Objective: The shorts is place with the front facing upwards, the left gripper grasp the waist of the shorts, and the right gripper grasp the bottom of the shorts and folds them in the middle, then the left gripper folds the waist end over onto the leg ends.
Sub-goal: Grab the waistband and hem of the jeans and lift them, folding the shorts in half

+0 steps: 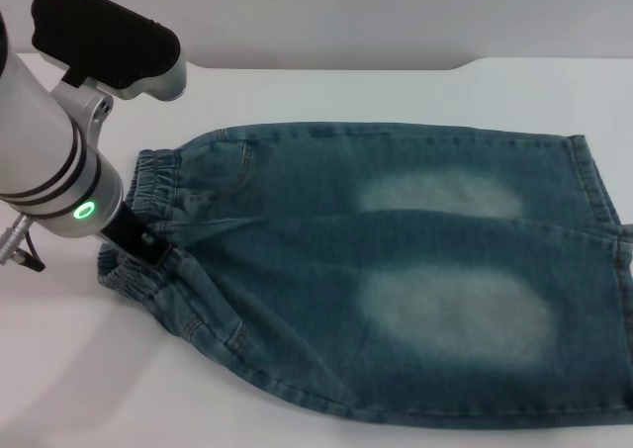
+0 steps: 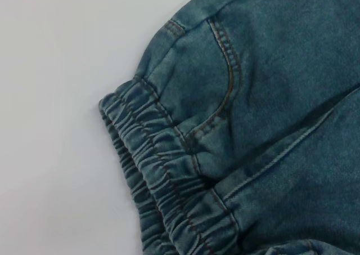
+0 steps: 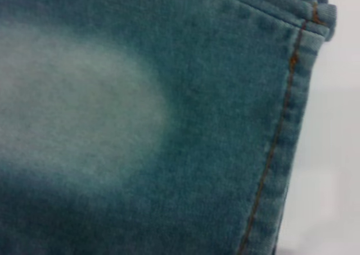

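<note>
A lab bench: bare white table (image 1: 326, 82), plain wall.

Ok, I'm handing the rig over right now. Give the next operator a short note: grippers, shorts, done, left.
Left gripper: at the crinkled elastic waist, mid-band; finger state unclear.
Right gripper: not visible in the head view; its camera looks closely at a stitched leg hem.
Blue faded denim shorts: spread on the white table, waist to the robot's left, leg ends to its right.
Done: left gripper brought to the waist; grip unclear.
Left: both folds.
</note>
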Robot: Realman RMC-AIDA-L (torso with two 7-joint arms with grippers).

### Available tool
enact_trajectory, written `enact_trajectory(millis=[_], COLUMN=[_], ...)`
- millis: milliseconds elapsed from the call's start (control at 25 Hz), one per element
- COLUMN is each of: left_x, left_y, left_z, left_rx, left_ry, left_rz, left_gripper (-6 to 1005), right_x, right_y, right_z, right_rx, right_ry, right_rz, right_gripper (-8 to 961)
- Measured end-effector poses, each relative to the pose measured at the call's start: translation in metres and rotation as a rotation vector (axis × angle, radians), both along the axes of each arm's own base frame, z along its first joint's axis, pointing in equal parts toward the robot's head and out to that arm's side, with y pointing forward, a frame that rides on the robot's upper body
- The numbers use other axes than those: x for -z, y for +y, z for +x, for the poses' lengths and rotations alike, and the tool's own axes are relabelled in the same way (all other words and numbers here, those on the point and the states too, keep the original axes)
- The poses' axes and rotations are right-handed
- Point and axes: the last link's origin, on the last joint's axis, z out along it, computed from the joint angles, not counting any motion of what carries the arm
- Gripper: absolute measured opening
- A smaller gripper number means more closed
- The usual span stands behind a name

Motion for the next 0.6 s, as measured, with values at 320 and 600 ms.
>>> enact_trajectory(millis=[320, 600], left_x=[0.0004, 0.001], left_y=[-0.0001, -0.0004], left_z=[0.0, -0.0003], left_rx=[-0.001, -0.001], left_ry=[0.0, 0.0], left_rz=[-0.001, -0.002], left_gripper=[26, 27], right_x=[0.0005, 0.0028], right_y=[0.0015, 0.0017], right_z=[-0.0005, -0.0001], right_rx=[-0.006, -0.004], right_ry=[-0.001, 0.006], right_rz=[0.003, 0.0], right_gripper=[447, 446])
